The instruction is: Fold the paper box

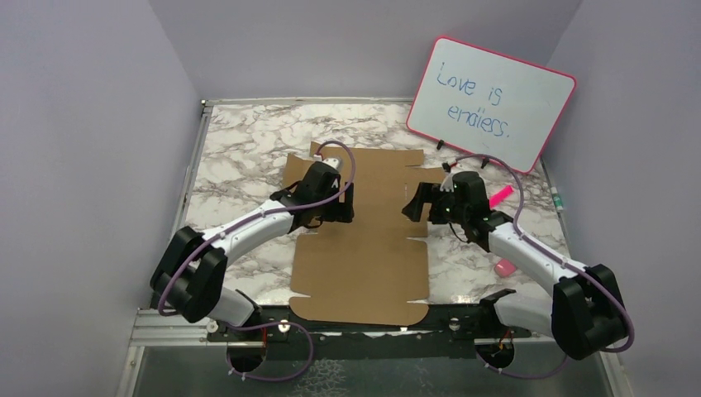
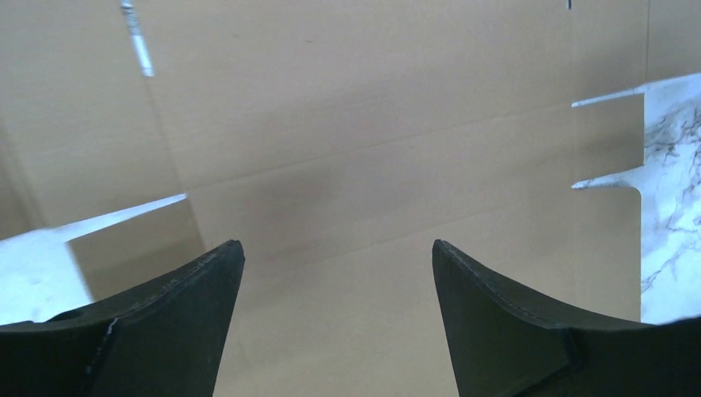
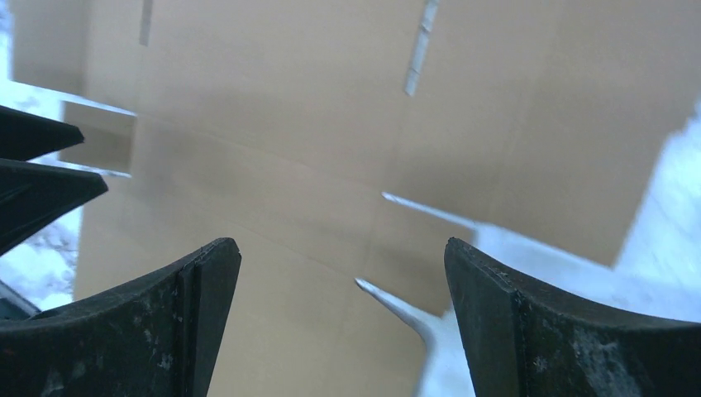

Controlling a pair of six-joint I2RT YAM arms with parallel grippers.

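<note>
A: Currently, where is the paper box (image 1: 364,256)?
B: Unfolded, lying as a flat die-cut sheet on the marble table (image 1: 240,141), near its middle.
A: State of the left gripper (image 2: 337,248)?
B: Jaws apart, cardboard visible below the gap. It is positioned over the sheet's left portion.
A: State of the right gripper (image 3: 343,248)?
B: Jaws apart, positioned over the sheet's right edge, facing the left gripper.

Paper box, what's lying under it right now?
The flat paper box lies on the marble table. Whatever sits beneath the cardboard itself is covered and cannot be seen.
</note>
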